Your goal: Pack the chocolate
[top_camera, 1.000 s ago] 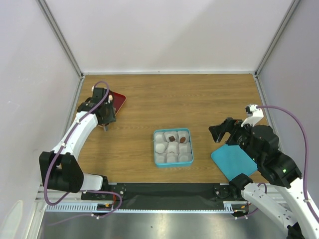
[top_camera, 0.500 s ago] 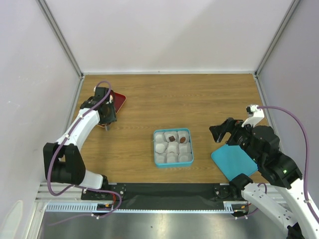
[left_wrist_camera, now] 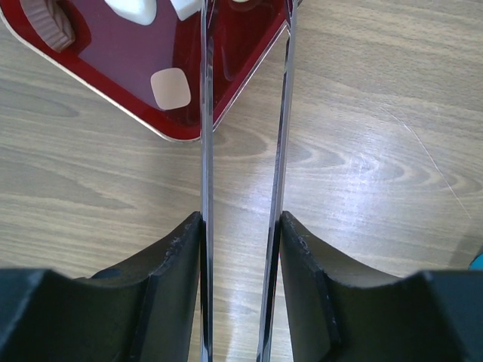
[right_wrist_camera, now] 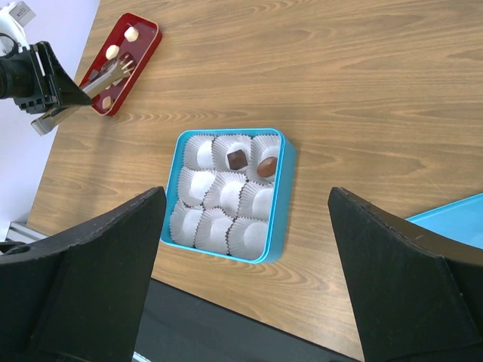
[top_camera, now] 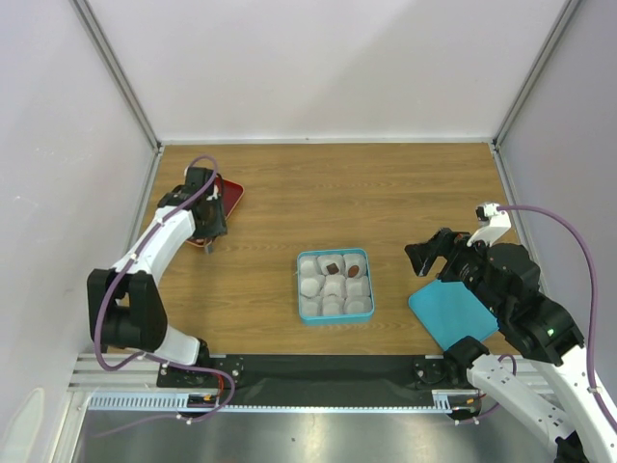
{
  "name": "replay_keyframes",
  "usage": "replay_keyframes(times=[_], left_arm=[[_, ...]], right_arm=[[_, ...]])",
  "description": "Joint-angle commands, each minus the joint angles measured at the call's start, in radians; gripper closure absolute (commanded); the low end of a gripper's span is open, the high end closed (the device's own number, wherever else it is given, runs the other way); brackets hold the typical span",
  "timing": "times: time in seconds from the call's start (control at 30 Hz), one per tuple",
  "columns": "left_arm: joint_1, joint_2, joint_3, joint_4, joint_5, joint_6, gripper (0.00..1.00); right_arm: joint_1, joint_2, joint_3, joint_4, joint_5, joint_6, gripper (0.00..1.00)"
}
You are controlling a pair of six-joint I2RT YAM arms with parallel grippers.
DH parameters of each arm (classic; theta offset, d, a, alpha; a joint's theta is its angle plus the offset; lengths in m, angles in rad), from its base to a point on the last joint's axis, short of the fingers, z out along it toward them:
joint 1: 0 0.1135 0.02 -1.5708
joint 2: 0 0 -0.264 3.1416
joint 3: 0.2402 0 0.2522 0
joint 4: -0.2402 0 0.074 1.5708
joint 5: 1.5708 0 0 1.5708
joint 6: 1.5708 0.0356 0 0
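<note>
Metal tongs point(left_wrist_camera: 205, 151), clamped in L jaws, are pointing lengthwise over red tray point(left_wrist_camera: 113, 68); tan chocolate point(left_wrist_camera: 171, 88) is lying just beside blades. R jaws are gaping, far off.

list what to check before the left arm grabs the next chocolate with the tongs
1. left fingers clamped on the tongs: ok
2. tongs blades apart, reaching over the red tray: ok
3. chocolate available on the tray, such as the tan square: ok
4. tong tips free of any piece: cannot tell, they run out of the left wrist view
5. empty paper cups in the blue box: ok, seven free
6. right fingers open and clear of the box: ok
</note>
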Motion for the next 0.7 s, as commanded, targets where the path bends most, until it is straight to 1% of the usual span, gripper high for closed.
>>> replay_keyframes(times=[0.0,0.13,0.43,0.67], left_arm=[[0.008,0.013,0.054,0.028,0.005,0.027,0.52],[0.008,0.007,0.054,0.024,0.010,0.027,0.52],[0.008,-0.002,0.052,0.009,0.004,0.041,0.61],[0.008,-0.011,0.080,-0.012,-0.016,0.047,0.65]], right_arm=[[-0.001,-0.007,-0.003,0.031,0.016,-0.011,0.05],[-0.001,-0.002,-0.006,0.036,0.016,-0.012,0.04],[-0.001,-0.005,-0.011,0.039,0.016,-0.009,0.04],[-0.001,-0.010,-0.008,0.036,0.019,-0.006,0.04]])
